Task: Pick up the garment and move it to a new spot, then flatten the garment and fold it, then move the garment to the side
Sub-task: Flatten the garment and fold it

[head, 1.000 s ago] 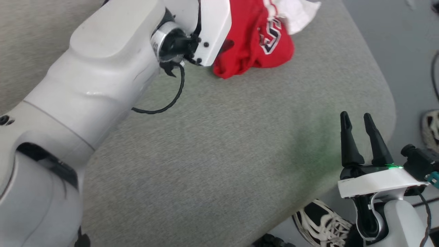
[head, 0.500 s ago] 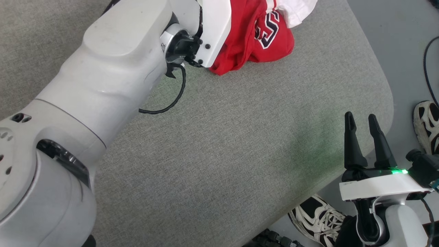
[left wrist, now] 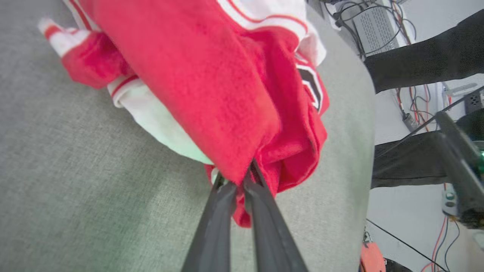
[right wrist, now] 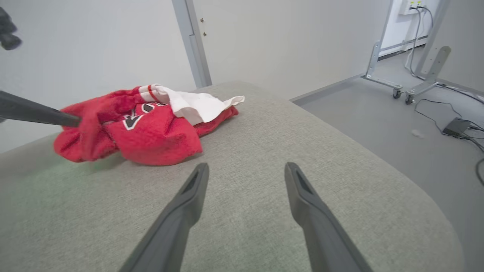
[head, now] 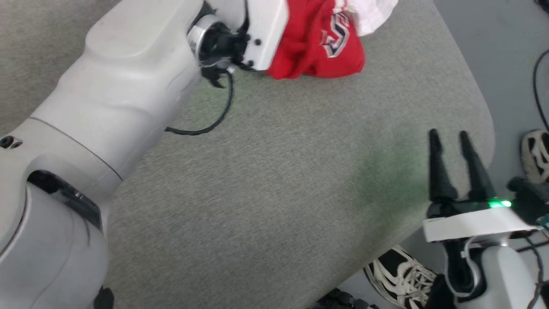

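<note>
Garment: the garment [head: 319, 47] lies as a crumpled heap close to the far edge of the worktop [head: 279, 180]. Its red body is bunched, a white sleeve [right wrist: 196, 105] is thrown over the top, and part of the black, white-edged print shows.
Left jaws: together, clamped on a red fold at the left end of the heap. In the left wrist view the fingers [left wrist: 211, 230] meet at their tips, with cloth pinched between them and draping away.
Right jaws: apart and holding nothing. Their fingers [head: 438, 171] stand over the worktop beside its rounded right edge, well apart from the heap.
Left forearm: the pale forearm [head: 120, 86] reaches across the worktop toward the far edge and covers the left part of the heap in the head view.
Contact: most of the heap rests on the worktop, and the pinched fold looks drawn up a little.
Step in hand: by my reading the first one, picking the garment up. The grip is made, but the heap is not yet off the surface.
Next move calls for: a lift high enough for the hanging cloth to clear the worktop, then a carry toward the open middle, where there is room to spread it.
Risk: a single pinched fold may slip out, or the trailing sleeve may drag and twist the heap.
Surroundings: a shoe [head: 399, 274] is on the floor off the near right corner, and a person's dark trouser legs [left wrist: 416, 68] stand beyond the worktop's edge.
</note>
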Tool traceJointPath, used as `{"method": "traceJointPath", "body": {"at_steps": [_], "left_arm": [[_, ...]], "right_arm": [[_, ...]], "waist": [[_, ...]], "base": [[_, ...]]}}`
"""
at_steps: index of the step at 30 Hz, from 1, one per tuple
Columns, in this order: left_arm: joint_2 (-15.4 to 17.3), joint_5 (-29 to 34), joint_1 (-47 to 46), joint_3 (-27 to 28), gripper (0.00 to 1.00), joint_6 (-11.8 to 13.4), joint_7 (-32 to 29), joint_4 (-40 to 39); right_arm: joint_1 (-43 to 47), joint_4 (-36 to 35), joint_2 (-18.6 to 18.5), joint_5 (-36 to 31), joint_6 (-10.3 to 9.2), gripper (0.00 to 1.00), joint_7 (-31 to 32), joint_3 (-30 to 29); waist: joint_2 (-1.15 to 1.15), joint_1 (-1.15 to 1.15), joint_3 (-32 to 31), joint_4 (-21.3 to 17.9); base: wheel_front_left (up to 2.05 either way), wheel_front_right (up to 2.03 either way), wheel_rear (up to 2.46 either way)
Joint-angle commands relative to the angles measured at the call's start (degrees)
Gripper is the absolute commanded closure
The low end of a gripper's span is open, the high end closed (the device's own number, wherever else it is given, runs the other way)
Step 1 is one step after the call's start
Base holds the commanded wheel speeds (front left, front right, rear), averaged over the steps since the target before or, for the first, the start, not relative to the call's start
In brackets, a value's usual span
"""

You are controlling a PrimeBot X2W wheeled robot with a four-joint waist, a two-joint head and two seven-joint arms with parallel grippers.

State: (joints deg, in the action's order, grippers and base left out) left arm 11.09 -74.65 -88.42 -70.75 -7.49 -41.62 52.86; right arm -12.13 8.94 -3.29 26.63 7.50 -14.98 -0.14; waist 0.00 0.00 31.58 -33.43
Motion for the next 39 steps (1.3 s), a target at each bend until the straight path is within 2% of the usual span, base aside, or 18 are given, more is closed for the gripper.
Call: {"method": "traceJointPath", "body": {"at_steps": [1, 7, 13, 18, 22, 25, 37, 38, 39], "left_arm": [[-0.01, -0.42, -0.57, 0.24, 1.00, 0.04, -0.16, -0.66], [5.10, -4.14, -1.32, 0.70, 1.00, 0.04, -0.39, -10.12], [12.65, -6.32, 2.16, -0.40, 1.00, 0.04, -1.87, -19.81], [18.45, -6.12, 6.11, -1.68, 1.00, 0.04, -4.77, -26.29], [22.28, -4.31, 8.46, -2.22, 1.00, 0.04, -7.64, -29.29], [23.58, -2.93, 9.85, -2.43, 1.00, 0.04, -7.92, -30.72], [20.38, 2.81, 13.63, -2.67, 1.00, 0.04, -7.59, -25.37], [20.32, 3.02, 13.65, -2.70, 0.96, 0.05, -6.86, -25.05], [20.29, 3.52, 13.39, -2.70, 0.67, 0.05, -5.84, -25.05]], "right_arm": [[-0.21, -0.05, -0.49, -0.18, -0.02, 0.00, -0.26, -0.39], [-0.19, -0.84, -3.47, -1.95, -0.01, 0.00, -0.22, -3.06], [0.26, -3.38, -5.86, -3.28, -0.01, 0.00, 2.49, -5.18], [0.62, -6.15, -6.71, -4.28, -0.01, 0.00, 5.27, -6.15], [1.08, -8.03, -6.78, -4.81, -0.01, 0.00, 7.02, -6.80], [0.99, -9.14, -6.55, -4.98, -0.01, 0.00, 7.69, -6.83], [-0.23, -9.65, -4.97, -5.48, -0.01, 0.00, 7.65, -5.56], [-0.32, -9.57, -4.94, -5.63, -0.01, 0.00, 7.77, -5.14], [-0.49, -9.53, -4.96, -5.70, -0.01, 0.00, 8.10, -4.49]], "waist": [[0.00, 0.00, -1.43, 2.65], [0.00, 0.00, -5.34, 12.37], [0.00, 0.00, -8.17, 21.36], [0.00, 0.00, -9.33, 25.62], [0.00, 0.00, -9.48, 26.70], [0.00, 0.00, -9.03, 26.43], [0.00, 0.00, -5.35, 22.86], [0.00, 0.00, -5.29, 22.69], [0.00, 0.00, -5.28, 22.59]], "base": [[0.00, 0.00, 0.00], [0.00, 0.00, 0.00], [0.00, 0.00, 0.00], [0.00, 0.00, 0.00], [0.00, 0.00, 0.00], [0.00, 0.00, 0.00], [0.00, 0.00, 0.00], [0.00, 0.00, 0.00], [0.00, 0.00, 0.00]]}}
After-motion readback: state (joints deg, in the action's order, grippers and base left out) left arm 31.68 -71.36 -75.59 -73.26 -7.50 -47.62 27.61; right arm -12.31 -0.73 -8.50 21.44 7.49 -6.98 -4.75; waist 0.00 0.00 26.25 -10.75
